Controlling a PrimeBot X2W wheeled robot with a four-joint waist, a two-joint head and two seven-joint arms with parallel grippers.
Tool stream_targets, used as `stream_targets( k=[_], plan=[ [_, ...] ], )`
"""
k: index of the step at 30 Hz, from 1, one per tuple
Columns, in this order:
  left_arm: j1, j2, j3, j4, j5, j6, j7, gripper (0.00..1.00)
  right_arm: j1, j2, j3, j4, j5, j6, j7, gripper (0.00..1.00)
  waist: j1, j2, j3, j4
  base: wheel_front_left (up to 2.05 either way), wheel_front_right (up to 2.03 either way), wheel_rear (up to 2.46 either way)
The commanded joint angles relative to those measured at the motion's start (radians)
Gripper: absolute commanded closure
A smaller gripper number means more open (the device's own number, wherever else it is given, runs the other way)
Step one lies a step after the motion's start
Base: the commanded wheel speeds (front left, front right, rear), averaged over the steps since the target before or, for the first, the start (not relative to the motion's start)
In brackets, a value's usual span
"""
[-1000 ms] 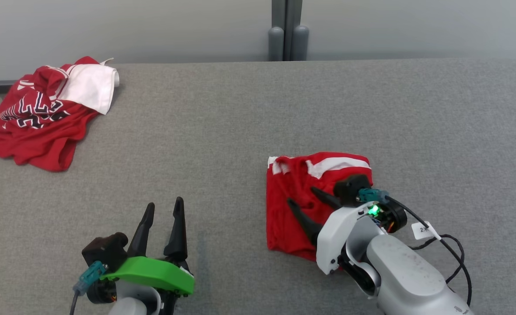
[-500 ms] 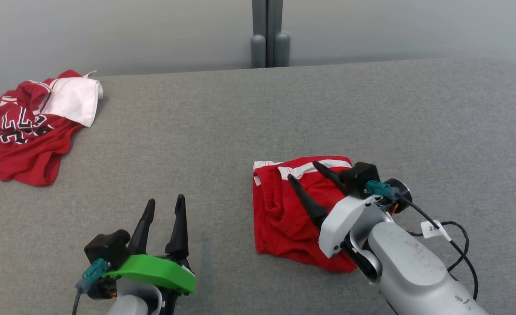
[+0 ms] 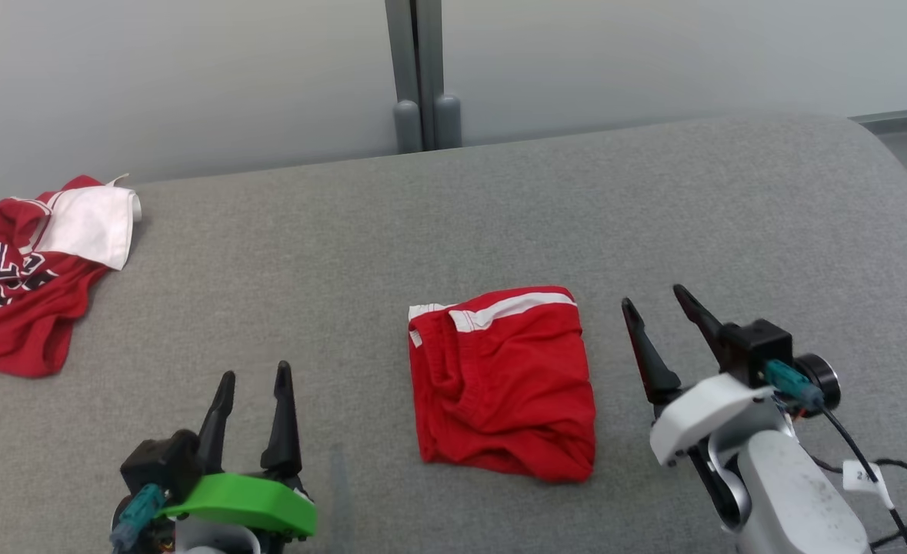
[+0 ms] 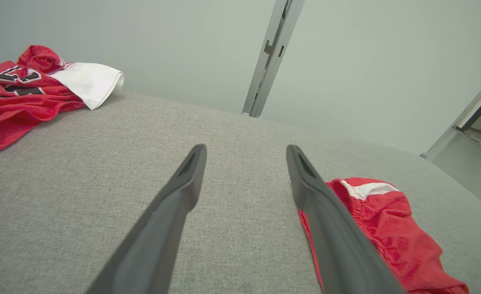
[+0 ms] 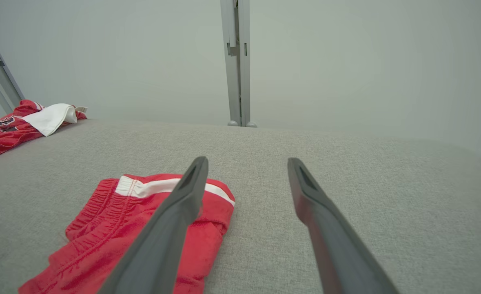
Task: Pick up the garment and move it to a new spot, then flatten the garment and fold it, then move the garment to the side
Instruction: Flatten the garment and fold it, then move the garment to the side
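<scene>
the folded red garment (image 3: 503,385) lies flat on the grey surface (image 3: 499,215), near the right gripper (image 3: 651,296), which gapes wide and empty. the left gripper (image 3: 254,369) is spread too, holding nothing. to shift it aside, i'd pinch every layer at one edge and slide it gently.

The left gripper (image 3: 255,371) sits low on the robot's left, its 2 dark fingers (image 4: 175,204) spread apart, pointing forward, holding nothing. The right gripper (image 3: 651,296) is further forward on the right, its 2 fingers parted and empty, leaning leftward from a pale forearm (image 3: 791,500).
</scene>
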Motion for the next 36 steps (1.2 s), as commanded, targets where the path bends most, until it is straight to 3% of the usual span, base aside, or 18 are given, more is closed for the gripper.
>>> stream_targets(
  k=[1,7,15,29,36],
  plan=[
    [0.029,0.003,0.018,-0.011,0.008,0.005,0.000,0.00,0.039,-0.002,-0.020,-0.027,-0.008,-0.001,-0.004,0.00,0.0000,0.0000,-0.009,-0.010,0.00,0.00,0.00],
    [0.105,0.003,0.071,-0.051,0.012,0.006,-0.001,0.00,0.169,-0.002,-0.097,-0.115,0.011,-0.001,-0.004,0.00,0.0000,0.0000,-0.020,-0.005,0.00,0.00,0.00],
    [0.136,0.003,0.056,-0.052,0.001,0.008,0.000,0.00,0.212,-0.002,-0.094,-0.121,0.043,-0.001,-0.005,0.00,0.0000,0.0000,-0.025,0.016,0.00,0.00,0.00],
    [0.125,0.003,0.047,-0.053,0.004,0.014,0.000,0.00,0.196,-0.002,-0.095,-0.094,0.046,-0.001,-0.005,0.00,0.0000,0.0000,-0.020,0.031,0.00,0.00,0.00],
    [0.106,0.003,0.044,-0.054,0.002,0.011,0.000,0.00,0.108,-0.002,-0.083,-0.064,0.003,-0.001,0.027,0.00,0.0000,0.0000,-0.005,0.042,0.00,0.00,0.00]
  ],
)
